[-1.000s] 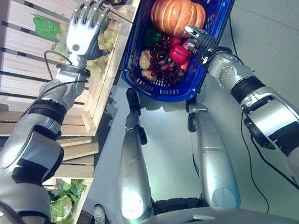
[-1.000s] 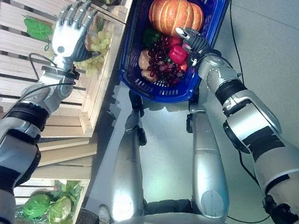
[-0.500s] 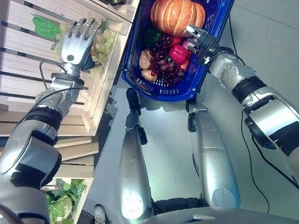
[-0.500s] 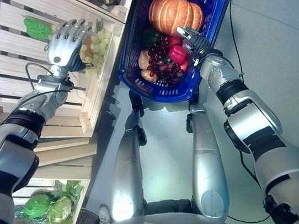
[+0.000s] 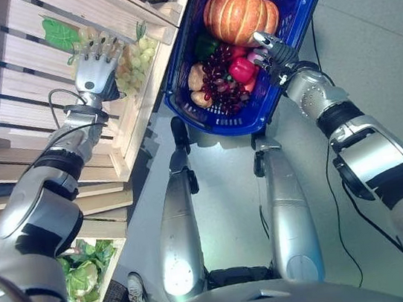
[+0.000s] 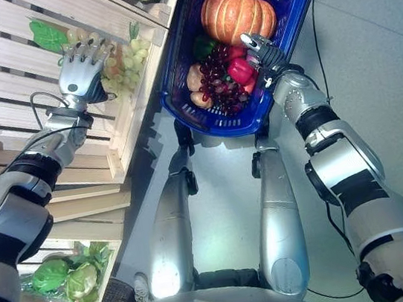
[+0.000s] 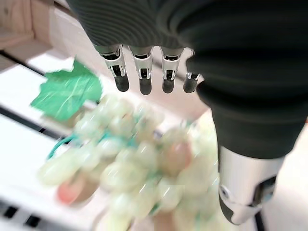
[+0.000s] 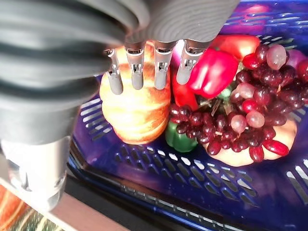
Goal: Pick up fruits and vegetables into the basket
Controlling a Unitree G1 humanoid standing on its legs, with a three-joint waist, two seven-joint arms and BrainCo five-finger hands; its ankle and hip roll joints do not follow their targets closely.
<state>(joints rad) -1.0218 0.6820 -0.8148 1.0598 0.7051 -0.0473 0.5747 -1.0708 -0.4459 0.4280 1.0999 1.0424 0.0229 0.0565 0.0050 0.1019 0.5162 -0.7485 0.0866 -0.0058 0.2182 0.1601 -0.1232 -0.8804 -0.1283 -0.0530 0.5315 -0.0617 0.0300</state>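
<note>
We're at the shelf with the left hand (image 5: 95, 70) stretched over the green grapes (image 5: 131, 65) in the wooden crate (image 5: 32, 66) — fingers straight and spread, thumb off to one side, nothing in the grasp. In the left wrist view the bunch sits directly beneath the palm, just past the fingertips (image 7: 143, 85), with the green leaf (image 7: 67, 91) at its far end; we can't tell whether the tips touch the fruit or hang just clear of it. From the head views the bunch lies mostly on the basket side of the hand, running roughly along the crate's slats, leaf end towards the back of the shelf. So, as we read it, the next move turns on bringing the palm down and slightly towards the basket side, then curling round the thick middle of the cluster rather than the leaf. Left hand is clearly the nearer one. Right hand (image 5: 271, 49) is at the rim of the blue basket (image 5: 293, 3), fingers reaching over the edge; whether they grip it we can't tell. Basket already carries a pumpkin (image 5: 239, 15), red pepper (image 5: 241, 72), dark grapes (image 5: 218, 85) and a green pepper (image 8: 181, 140) — and sits just beside the crate, so the transfer should be short.
</note>
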